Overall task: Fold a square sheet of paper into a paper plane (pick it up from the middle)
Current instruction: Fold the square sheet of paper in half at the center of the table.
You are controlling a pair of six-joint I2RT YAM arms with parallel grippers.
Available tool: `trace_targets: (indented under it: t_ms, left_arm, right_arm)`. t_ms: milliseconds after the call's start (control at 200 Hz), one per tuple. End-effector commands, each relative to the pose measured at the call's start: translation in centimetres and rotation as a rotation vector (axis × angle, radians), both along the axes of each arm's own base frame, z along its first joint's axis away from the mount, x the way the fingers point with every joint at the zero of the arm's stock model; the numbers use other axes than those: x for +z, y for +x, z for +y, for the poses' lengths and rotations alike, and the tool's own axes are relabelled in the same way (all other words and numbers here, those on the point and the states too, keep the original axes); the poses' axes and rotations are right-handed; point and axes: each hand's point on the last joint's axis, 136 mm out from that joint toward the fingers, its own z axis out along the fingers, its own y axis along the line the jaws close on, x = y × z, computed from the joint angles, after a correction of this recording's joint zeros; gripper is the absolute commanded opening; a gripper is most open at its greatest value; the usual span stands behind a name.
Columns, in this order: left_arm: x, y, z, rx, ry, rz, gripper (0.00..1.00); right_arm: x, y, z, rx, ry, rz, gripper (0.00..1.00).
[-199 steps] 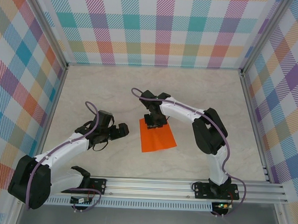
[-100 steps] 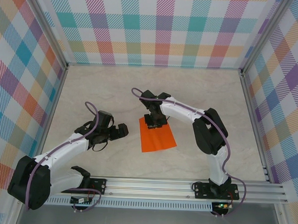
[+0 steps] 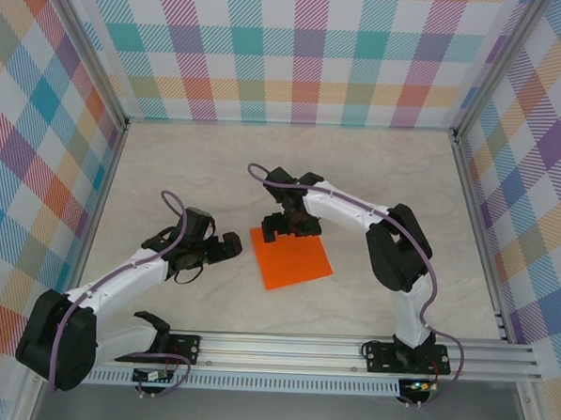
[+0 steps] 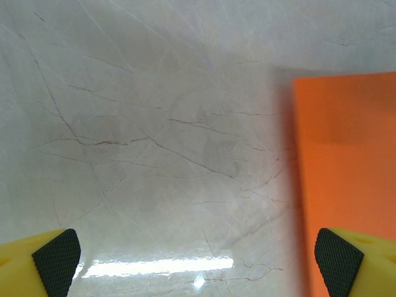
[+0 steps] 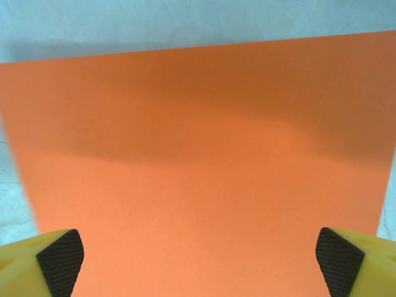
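The square sheet of paper (image 3: 294, 261): orange and unfolded, lying flat on the worktop (image 3: 188, 177), between my two arms.
My left fingers (image 3: 233, 246): spread wide and gripping nothing, just left of the sheet's left edge and not touching it.
My right fingers (image 3: 290, 231): spread wide over the sheet's far edge, holding nothing. I cannot tell whether the tips touch the paper.
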Motion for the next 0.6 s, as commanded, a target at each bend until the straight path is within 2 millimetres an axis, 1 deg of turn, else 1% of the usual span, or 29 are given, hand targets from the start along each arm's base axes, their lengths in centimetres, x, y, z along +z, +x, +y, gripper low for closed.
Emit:
trace_targets:
  t_ms: [0,120,410,465,515,600]
  left_arm:
    - [1.2,0.8,-0.8,-0.025,-0.019,-0.032,1.0]
    - [1.1,0.8,-0.9,-0.026,-0.02,-0.032,1.0]
    - [1.1,0.7,-0.8,-0.023,-0.02,-0.032,1.0]
    - [1.1,0.7,-0.8,-0.022,-0.019,-0.034,1.0]
    - [1.1,0.7,-0.8,-0.021,-0.02,-0.034,1.0]
    - [1.1,0.7,-0.8,-0.022,-0.021,-0.033,1.0]
  right_arm:
    - [-2.4,-1.0,-0.1,0.018,-0.015,0.071,1.0]
    - [-4.1,-1.5,-0.2,0.023,-0.033,0.109,1.0]
    - [-8.0,-3.0,-2.2,0.036,-0.162,0.17,1.0]
    - [-8.5,-3.3,-2.7,0.033,-0.202,0.176,1.0]
    - [-9.0,-3.6,-2.7,0.042,-0.207,0.186,1.0]
    - [-9.3,-3.7,-3.1,0.027,-0.235,0.183,0.97]
